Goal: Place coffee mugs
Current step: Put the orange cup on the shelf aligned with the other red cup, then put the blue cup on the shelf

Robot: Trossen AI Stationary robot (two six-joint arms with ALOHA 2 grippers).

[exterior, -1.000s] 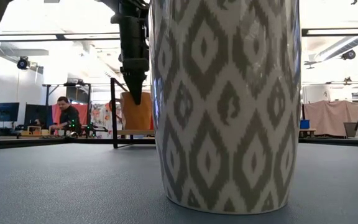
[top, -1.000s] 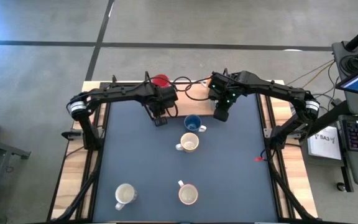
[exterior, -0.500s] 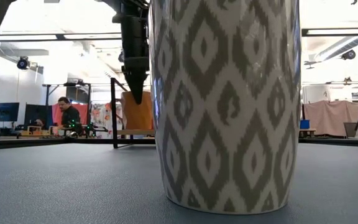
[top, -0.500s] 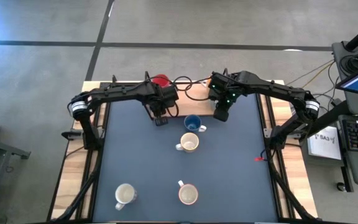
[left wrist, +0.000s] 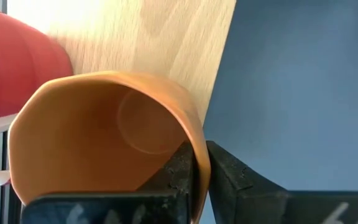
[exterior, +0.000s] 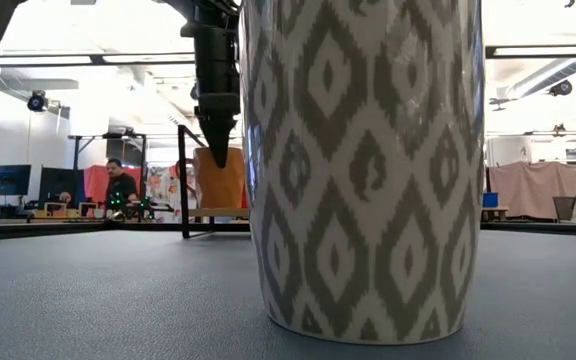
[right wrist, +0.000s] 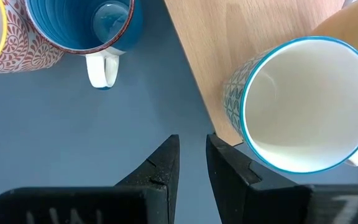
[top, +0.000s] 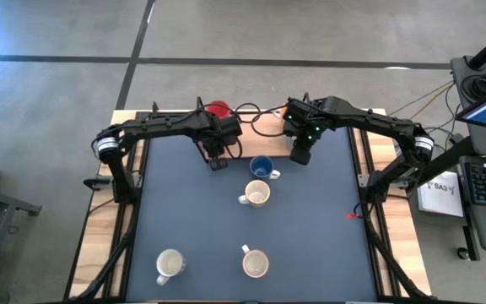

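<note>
My left gripper (top: 216, 159) (left wrist: 201, 171) is at the far side of the mat, shut on an orange mug (left wrist: 98, 137). A red mug (left wrist: 17, 62) (top: 218, 109) stands just beyond it on the wood. In the low view the orange mug (exterior: 220, 180) shows behind a downward-pointing gripper (exterior: 216, 150). My right gripper (top: 300, 155) (right wrist: 191, 158) hovers over the mat edge, open by a narrow gap and holding nothing. It is beside a white mug with a teal rim (right wrist: 303, 106) that stands on the wood. A blue mug (top: 261, 167) (right wrist: 86, 25) and a cream mug (top: 256, 195) stand on the mat. My left gripper holds the orange mug by its wall at the rim (left wrist: 199, 146). One finger (left wrist: 178, 168) is inside the mug and the other finger (left wrist: 229, 171) is outside. The fingers come from above, pointing down. The mug is upright; whether its base rests on the wood I cannot tell.
Two more mugs stand near the table's near edge: a white one (top: 169, 265) and a patterned one (top: 255, 263). One patterned mug (exterior: 358, 170) fills the low view. Bare mat (top: 319, 236) lies on the right half. People sit in the room behind.
</note>
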